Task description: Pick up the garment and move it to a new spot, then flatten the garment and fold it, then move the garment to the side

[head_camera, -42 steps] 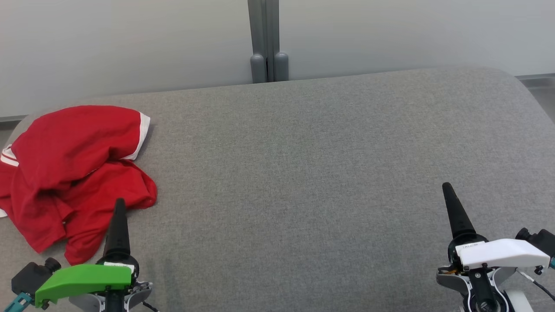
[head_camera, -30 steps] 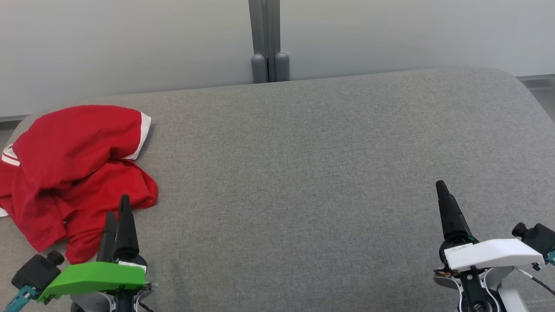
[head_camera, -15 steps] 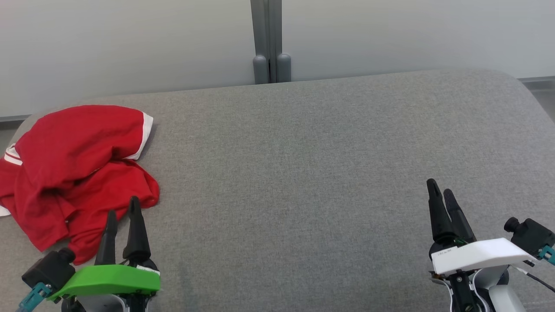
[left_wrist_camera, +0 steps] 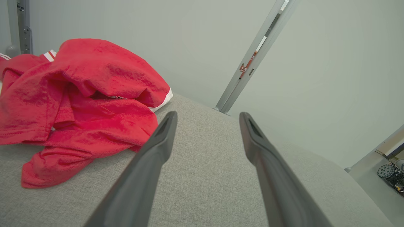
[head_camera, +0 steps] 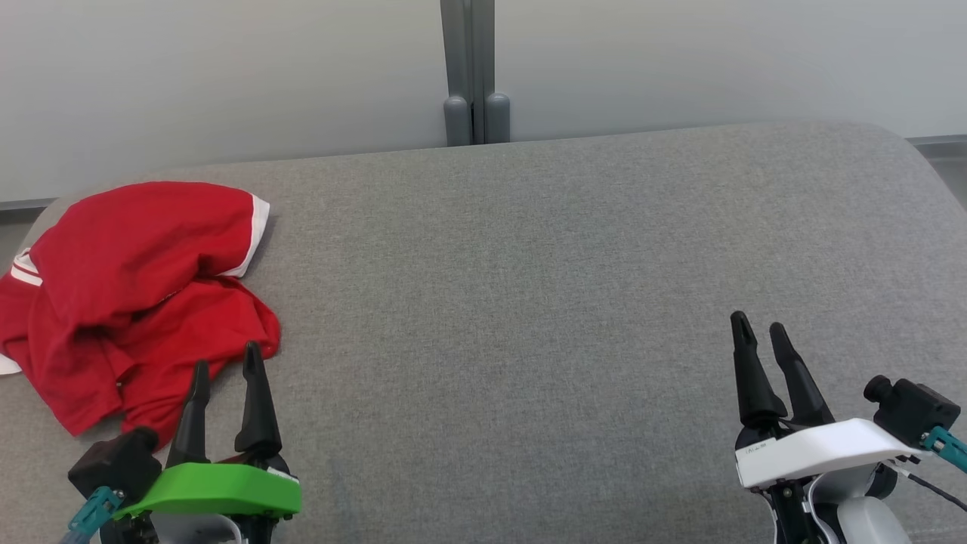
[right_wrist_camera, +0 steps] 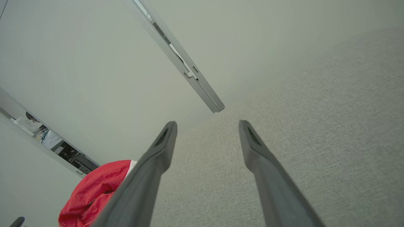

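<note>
Left gripper (head_camera: 226, 357) sits raised with both dark fingers spread wide and nothing between them, just bare fabric of the grey cushion (head_camera: 529, 302) showing in the gap. The red T-shirt (head_camera: 128, 287) is crumpled in a heap right off that gripper's left finger and ahead of it, white sleeve trim showing on the far side of the pile. From the head view the fingertips overlap the near edge of the shirt, but in the left wrist view the cloth lies beside the left finger rather than between the two. Can't tell if that finger actually touches it.

Right gripper (head_camera: 758, 323) is well apart from the shirt on the other side of the cushion, also gaping open and holding nothing, fingers pointing out over plain grey upholstery. From its wrist camera the shirt is a small red lump far off past its left finger.

Beyond both grippers, at the cushion's far edge, a grey post (head_camera: 474, 75) runs up the pale wall (head_camera: 227, 75).
</note>
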